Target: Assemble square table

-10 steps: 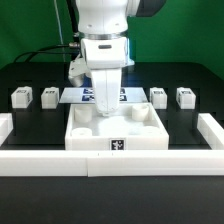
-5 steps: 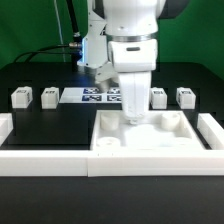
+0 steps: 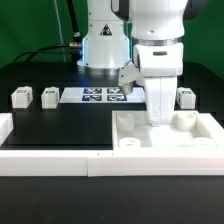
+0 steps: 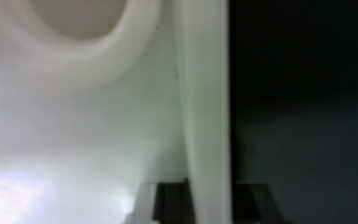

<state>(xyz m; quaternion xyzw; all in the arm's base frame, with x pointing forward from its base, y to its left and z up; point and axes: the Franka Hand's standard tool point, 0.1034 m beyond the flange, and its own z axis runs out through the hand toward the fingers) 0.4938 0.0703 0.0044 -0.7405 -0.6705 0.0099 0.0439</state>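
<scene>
pincer [image 4: 202,203] pinches slab [image 3: 172,143] rim, wrist-view only

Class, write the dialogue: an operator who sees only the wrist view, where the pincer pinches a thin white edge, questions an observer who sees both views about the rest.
Operator: Where does this piece lie?
Observer: The square table sits at the exterior view's right, in the border wall's corner.
Operator: Are legs fitted?
Observer: None visibly; the outer leg and inner leg stand loose at the exterior view's left of the marker board.
Operator: Any more?
Observer: A third leg stands beyond the table.
</scene>
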